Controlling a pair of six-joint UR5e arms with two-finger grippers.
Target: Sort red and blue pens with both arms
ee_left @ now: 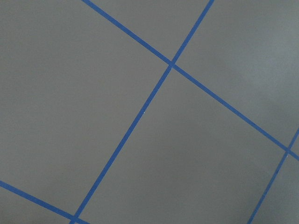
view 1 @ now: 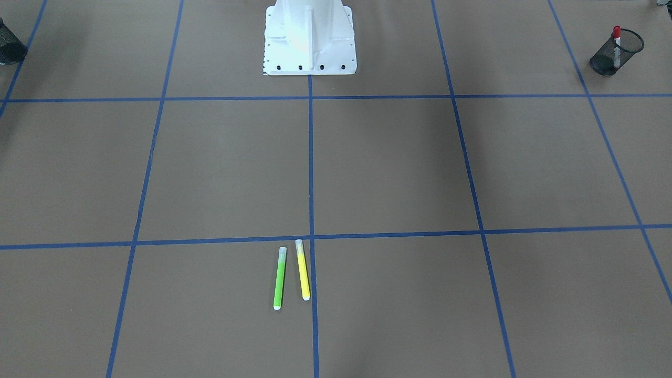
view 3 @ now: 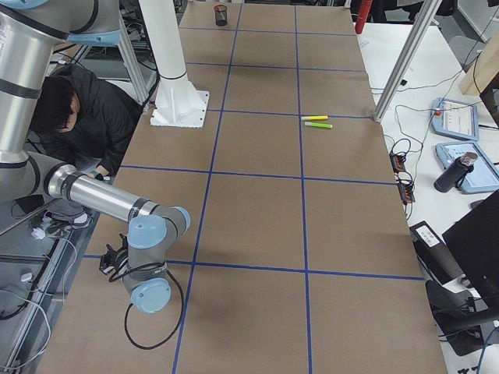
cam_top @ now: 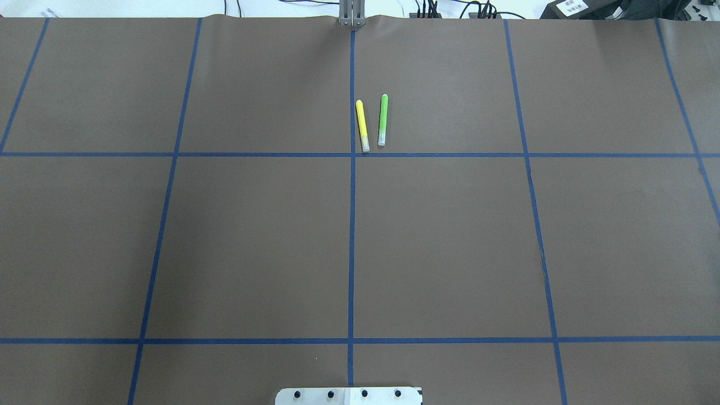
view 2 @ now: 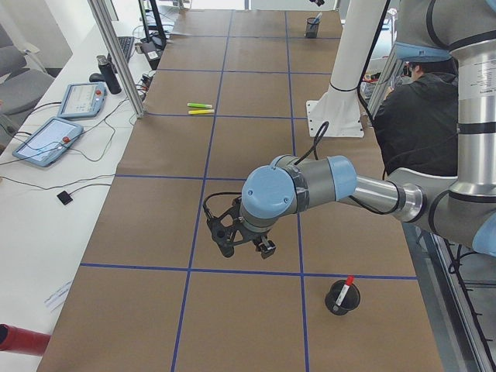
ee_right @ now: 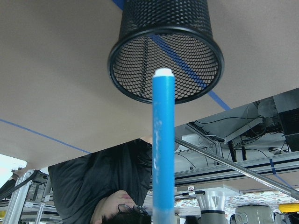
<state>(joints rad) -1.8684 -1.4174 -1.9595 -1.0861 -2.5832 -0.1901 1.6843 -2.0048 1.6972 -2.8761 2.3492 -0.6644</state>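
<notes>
A blue pen (ee_right: 163, 149) stands up the middle of the right wrist view. Its white end points into the mouth of a black mesh cup (ee_right: 140, 18), and its other end runs off the bottom edge. My right gripper (view 3: 113, 263) shows only in the exterior right view, low at the table's near corner, and it is partly open. The red pen (view 1: 616, 32) stands in a second mesh cup (view 1: 604, 60). My left gripper (view 2: 246, 249) hangs over the table a little way from that cup. It is wide open.
A green highlighter (view 1: 280, 278) and a yellow highlighter (view 1: 303, 270) lie side by side near the table's far middle. The white robot base (view 1: 310, 37) stands at the robot's edge. A person in black (view 2: 418, 116) sits beside it.
</notes>
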